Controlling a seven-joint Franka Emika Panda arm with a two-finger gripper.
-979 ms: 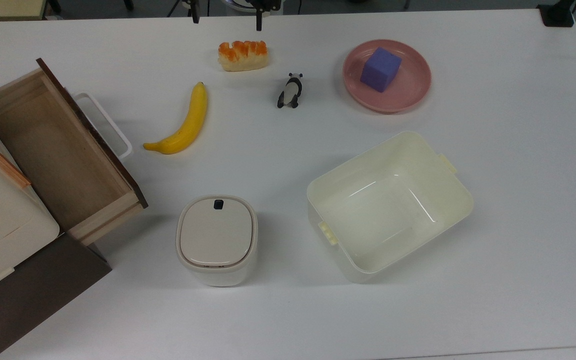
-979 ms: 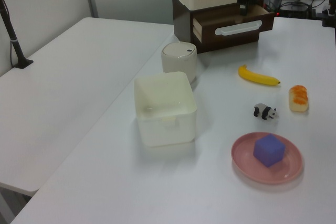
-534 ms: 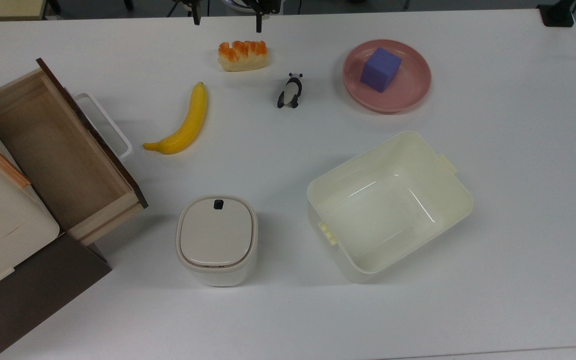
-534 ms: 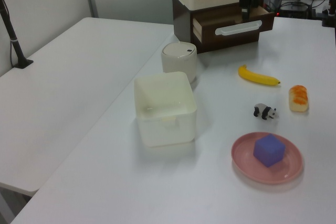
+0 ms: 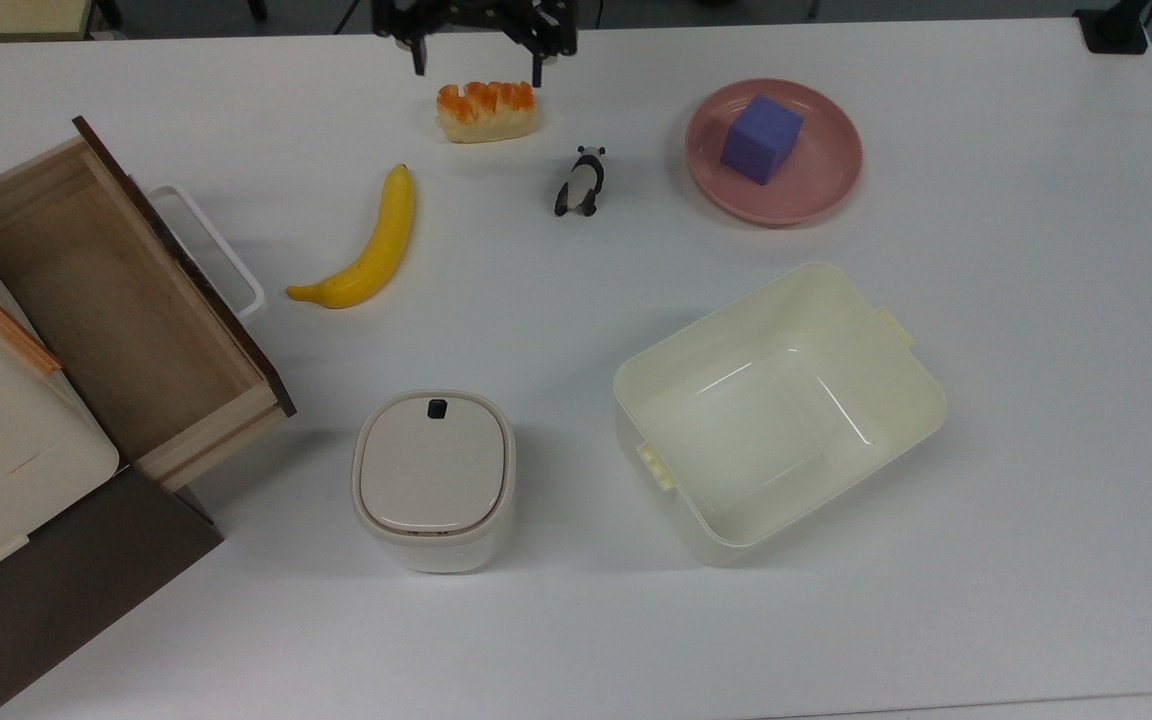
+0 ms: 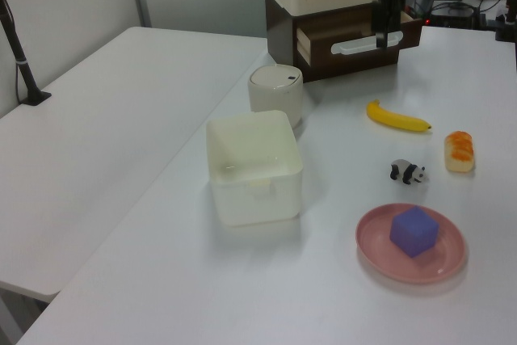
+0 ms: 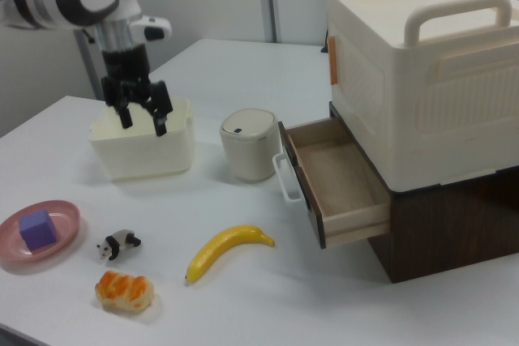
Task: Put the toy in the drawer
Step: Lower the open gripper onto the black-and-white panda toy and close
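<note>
The gripper (image 7: 143, 119) is hanging in the air with its two fingers spread apart and holding nothing. In the top view its upper part is being cut off by the frame edge, and in the left view it (image 6: 380, 40) is showing as a dark, blurred post overlapping the drawer's white loop handle (image 6: 367, 44).

The toy (image 5: 581, 181), a small panda, is standing on the white table (image 5: 1036, 250) just below and to the right of the gripper in the top view. The orange-topped bread (image 5: 487, 110) is lying directly under the gripper, between its fingertips as the top view shows them. The banana (image 5: 364, 250) is lying between the gripper and the drawer (image 5: 106, 300), which is standing pulled open and bare inside, well apart to the top view's left.

A pink plate (image 5: 826, 180) carrying a purple cube (image 5: 761, 138) is sitting to the gripper's right in the top view. The cream tub (image 7: 138, 160) is partly hidden behind the gripper in the right view, with the lidded bin (image 7: 250, 145) beside it.
</note>
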